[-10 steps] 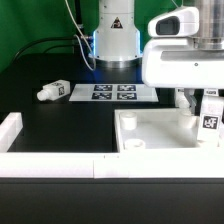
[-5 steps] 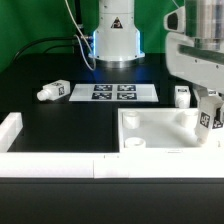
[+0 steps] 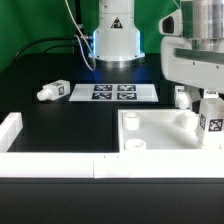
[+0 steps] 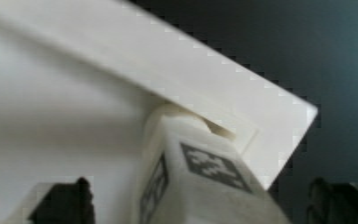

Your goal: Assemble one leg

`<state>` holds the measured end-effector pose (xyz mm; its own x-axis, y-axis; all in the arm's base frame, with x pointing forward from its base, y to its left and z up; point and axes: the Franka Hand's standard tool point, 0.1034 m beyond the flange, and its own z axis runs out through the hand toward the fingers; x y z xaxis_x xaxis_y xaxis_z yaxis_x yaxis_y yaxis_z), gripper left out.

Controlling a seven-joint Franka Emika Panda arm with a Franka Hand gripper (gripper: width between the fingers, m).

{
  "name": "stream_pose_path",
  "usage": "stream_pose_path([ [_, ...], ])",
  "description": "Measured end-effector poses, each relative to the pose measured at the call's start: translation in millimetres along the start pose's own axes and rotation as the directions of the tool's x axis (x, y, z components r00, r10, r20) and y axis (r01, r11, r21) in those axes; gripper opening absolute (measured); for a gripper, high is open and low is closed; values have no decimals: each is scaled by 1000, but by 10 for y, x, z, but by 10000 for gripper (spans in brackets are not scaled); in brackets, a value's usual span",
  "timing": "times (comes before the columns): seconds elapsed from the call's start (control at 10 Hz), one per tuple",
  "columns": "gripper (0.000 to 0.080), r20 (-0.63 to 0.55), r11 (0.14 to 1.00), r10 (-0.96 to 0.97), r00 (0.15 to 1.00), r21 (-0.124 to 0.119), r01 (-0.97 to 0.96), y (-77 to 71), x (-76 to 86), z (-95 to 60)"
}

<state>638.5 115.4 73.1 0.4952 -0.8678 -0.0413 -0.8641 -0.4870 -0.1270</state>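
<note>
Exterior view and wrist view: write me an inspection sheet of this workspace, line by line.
Surface: black table; white marker board lies flat on it.
Job's things: one leg stands upright at a corner of the large white panel; another leg lies on its side at the exterior view's left; a third sits behind the panel.
Clutter: white rail along the front.
Hand: hand straddles the upright leg; grip cannot be told.
Cables: several behind.
Surroundings: green backdrop.

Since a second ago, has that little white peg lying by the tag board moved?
No. The leg lies at the same spot beside the marker board, on the exterior view's left.
</note>
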Motion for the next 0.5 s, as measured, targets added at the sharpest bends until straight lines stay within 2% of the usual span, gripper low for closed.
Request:
stream_pose_path([
  [0.1,633,-5,974,-224,975,-11,224,-31,-7,-27],
  [0.5,649,-4,849,-528,849,-17,528,-13,2,-15],
])
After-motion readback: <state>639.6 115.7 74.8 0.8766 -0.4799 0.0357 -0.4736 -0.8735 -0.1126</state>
